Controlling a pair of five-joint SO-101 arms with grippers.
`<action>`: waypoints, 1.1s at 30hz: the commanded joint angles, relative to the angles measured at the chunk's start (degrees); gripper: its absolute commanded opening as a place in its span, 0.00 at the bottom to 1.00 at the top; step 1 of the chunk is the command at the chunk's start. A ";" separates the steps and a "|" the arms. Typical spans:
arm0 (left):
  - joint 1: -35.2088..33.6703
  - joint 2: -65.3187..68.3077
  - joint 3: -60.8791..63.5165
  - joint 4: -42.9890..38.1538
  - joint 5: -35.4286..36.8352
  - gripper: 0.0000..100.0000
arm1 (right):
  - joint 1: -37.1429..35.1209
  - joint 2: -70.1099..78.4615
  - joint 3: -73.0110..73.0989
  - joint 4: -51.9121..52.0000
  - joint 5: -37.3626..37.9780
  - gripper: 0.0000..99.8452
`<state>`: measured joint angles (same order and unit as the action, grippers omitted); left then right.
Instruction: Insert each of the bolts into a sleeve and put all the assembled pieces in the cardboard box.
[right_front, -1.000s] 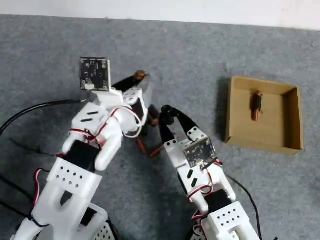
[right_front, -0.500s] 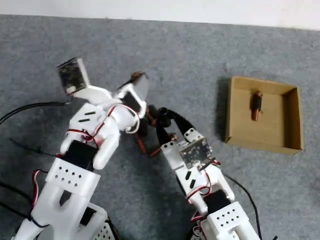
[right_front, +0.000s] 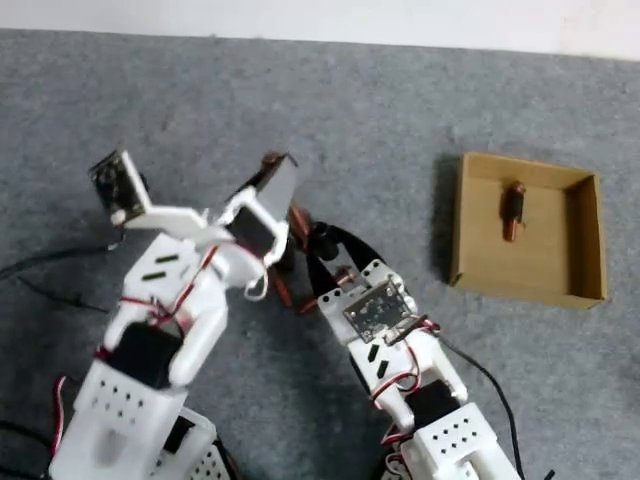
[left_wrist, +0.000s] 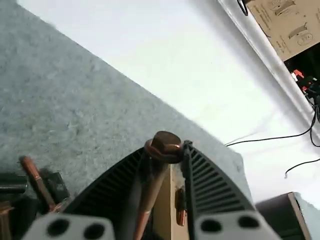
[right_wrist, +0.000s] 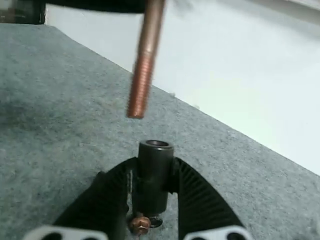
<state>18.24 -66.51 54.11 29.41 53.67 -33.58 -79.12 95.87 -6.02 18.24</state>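
Observation:
My left gripper (left_wrist: 165, 151) is shut on a copper bolt (left_wrist: 155, 175), just under its hex head. In the high view the left gripper (right_front: 278, 172) is at mid-table, with the bolt (right_front: 270, 159) tilted toward the other arm. My right gripper (right_wrist: 155, 167) is shut on an upright black sleeve (right_wrist: 155, 172). The bolt's threaded end (right_wrist: 144, 65) hangs just above the sleeve's open mouth, slightly off to one side and apart from it. Seen from above, the right gripper (right_front: 325, 242) holds the sleeve (right_front: 322, 236) beside the left one. The cardboard box (right_front: 575, 290) on the right holds one assembled piece (right_front: 512, 211).
Loose copper bolts (right_front: 285, 291) lie on the grey carpet between the two arms; one bolt head (right_wrist: 139, 223) shows under the right gripper. Another bolt (left_wrist: 35, 177) lies on the carpet in the left wrist view. A white wall borders the carpet's far edge.
The left arm's wrist has rolled, swinging its camera out to the left and tilting the bolt. The right gripper has stayed nearly still with the sleeve.

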 joint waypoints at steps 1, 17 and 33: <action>1.27 -7.34 3.82 -5.10 0.62 0.01 | -0.40 -0.48 8.66 -0.04 0.62 0.01; 1.27 -11.56 22.64 -31.56 0.35 0.01 | -0.57 -0.75 8.66 -0.48 0.70 0.01; 4.62 -12.09 27.65 -31.65 -2.90 0.01 | -0.57 -0.75 8.66 -0.48 0.79 0.01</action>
<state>21.93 -76.53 81.63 -0.84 51.47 -33.67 -79.21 95.87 -5.93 18.51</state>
